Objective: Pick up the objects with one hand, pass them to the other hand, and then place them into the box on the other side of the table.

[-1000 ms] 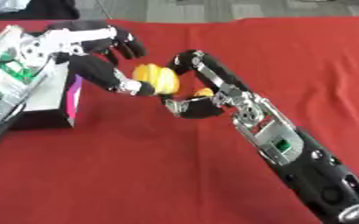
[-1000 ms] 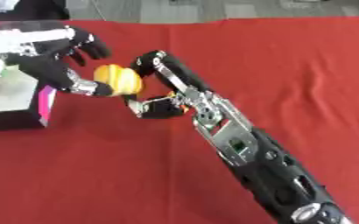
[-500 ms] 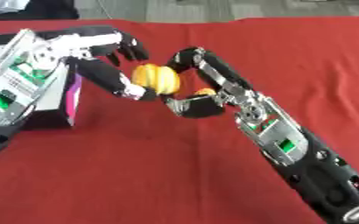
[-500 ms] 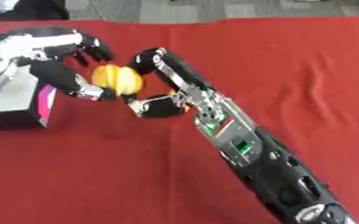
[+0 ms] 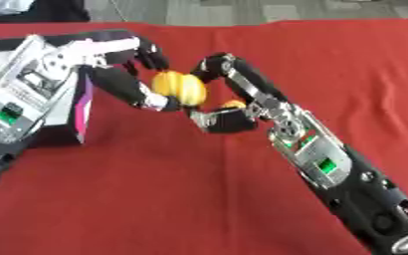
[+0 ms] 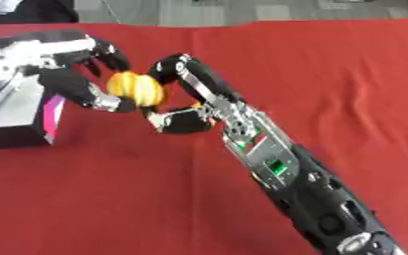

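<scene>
The left arm (image 5: 20,104) hides most of the box (image 5: 78,107); a small orange thing (image 5: 234,104) stays unidentifiable.

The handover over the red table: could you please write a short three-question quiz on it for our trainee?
1. True or false: the yellow object lies on the red cloth.
2. Which hands touch it? A left only, B right only, C both.
3. The box is on the robot's ____ side.

Key: 1 false, it is held up between the left hand and the right hand. 2 C. 3 left.
</scene>
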`<state>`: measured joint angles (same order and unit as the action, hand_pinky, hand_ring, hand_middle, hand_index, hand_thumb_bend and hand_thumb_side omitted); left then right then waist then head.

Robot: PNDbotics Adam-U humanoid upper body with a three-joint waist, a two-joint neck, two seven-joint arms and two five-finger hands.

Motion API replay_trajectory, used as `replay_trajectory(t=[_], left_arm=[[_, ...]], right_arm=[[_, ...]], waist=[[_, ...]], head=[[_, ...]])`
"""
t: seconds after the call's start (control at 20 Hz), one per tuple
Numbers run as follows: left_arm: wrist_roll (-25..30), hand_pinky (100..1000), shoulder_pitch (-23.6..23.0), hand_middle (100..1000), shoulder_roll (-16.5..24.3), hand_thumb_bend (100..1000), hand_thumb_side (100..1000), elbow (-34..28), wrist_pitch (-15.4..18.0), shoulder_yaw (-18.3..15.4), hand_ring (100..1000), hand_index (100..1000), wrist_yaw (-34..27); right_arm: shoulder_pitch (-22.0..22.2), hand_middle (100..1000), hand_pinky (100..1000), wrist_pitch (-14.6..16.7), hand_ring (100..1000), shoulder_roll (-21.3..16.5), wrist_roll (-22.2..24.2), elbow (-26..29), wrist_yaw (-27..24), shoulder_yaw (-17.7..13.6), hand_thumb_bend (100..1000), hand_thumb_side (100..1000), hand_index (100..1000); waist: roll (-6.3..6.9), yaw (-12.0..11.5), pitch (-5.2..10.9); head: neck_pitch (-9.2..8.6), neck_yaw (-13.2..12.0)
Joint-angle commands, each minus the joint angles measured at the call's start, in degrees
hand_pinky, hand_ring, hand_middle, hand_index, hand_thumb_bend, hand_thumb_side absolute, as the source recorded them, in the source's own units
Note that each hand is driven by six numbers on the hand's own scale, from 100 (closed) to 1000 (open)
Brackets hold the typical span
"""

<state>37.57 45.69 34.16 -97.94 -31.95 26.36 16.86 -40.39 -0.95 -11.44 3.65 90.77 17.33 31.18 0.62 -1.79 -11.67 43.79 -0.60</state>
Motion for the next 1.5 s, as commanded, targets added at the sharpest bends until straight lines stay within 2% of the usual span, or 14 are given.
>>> replay_trajectory(t=[0.05,0.2,0.45,0.65,0.9,1.05,1.25,1.5], left_arm=[[0.7,793,0.8,655,0.6,268,432,-0.4,-2.2,-0.5,810,658,-3.1],[-0.1,787,0.8,612,0.7,106,425,-0.6,-2.4,-0.4,792,586,-5.4],[-1.0,781,0.8,583,0.7,100,430,-0.6,-2.2,-0.2,782,519,-7.7],[-2.4,768,0.8,553,0.7,100,342,-0.5,-2.2,-0.2,766,470,-8.9],[-3.0,757,0.7,527,0.7,100,247,0.0,-2.7,0.1,749,460,-8.2],[-3.1,754,0.6,519,0.8,100,227,0.1,-2.8,0.1,743,458,-7.6],[-3.6,744,0.4,506,1.1,100,176,0.2,-2.7,-0.1,732,449,-6.2],[-4.3,736,0.1,483,1.5,100,129,0.3,-2.9,-0.4,715,431,-4.9]], right_arm=[[-0.9,503,736,0.0,644,-0.2,0.1,2.0,-0.6,0.1,100,100,580],[-0.9,504,736,-0.1,644,-0.2,0.2,2.0,-0.5,0.1,100,100,581],[-1.0,506,737,-0.3,646,-0.4,0.4,2.0,-0.4,0.2,100,100,583],[-1.0,521,736,-0.7,656,-0.5,0.8,1.9,-0.4,0.2,107,100,601],[-1.1,576,747,-0.8,694,-0.6,1.5,2.1,-0.4,0.2,322,100,658],[-1.1,618,763,-1.1,732,-0.7,2.4,2.0,0.2,0.2,404,100,703],[-1.1,704,787,-1.6,791,-0.8,3.6,1.8,1.5,0.0,428,244,787],[-1.1,744,797,-1.9,816,-0.9,4.4,2.0,3.2,-0.1,431,322,828]], waist=[[0.56,0.0,1.16],[0.57,0.0,1.13],[0.57,0.1,1.09],[0.55,0.1,1.05],[0.55,0.3,1.03],[0.55,0.3,1.02],[0.58,0.4,1.01],[0.58,0.4,1.05]], head=[[0.33,-0.1],[0.33,-0.1],[0.33,0.0],[0.33,0.0],[0.33,0.1],[0.33,0.0],[0.33,0.0],[0.33,0.0]])
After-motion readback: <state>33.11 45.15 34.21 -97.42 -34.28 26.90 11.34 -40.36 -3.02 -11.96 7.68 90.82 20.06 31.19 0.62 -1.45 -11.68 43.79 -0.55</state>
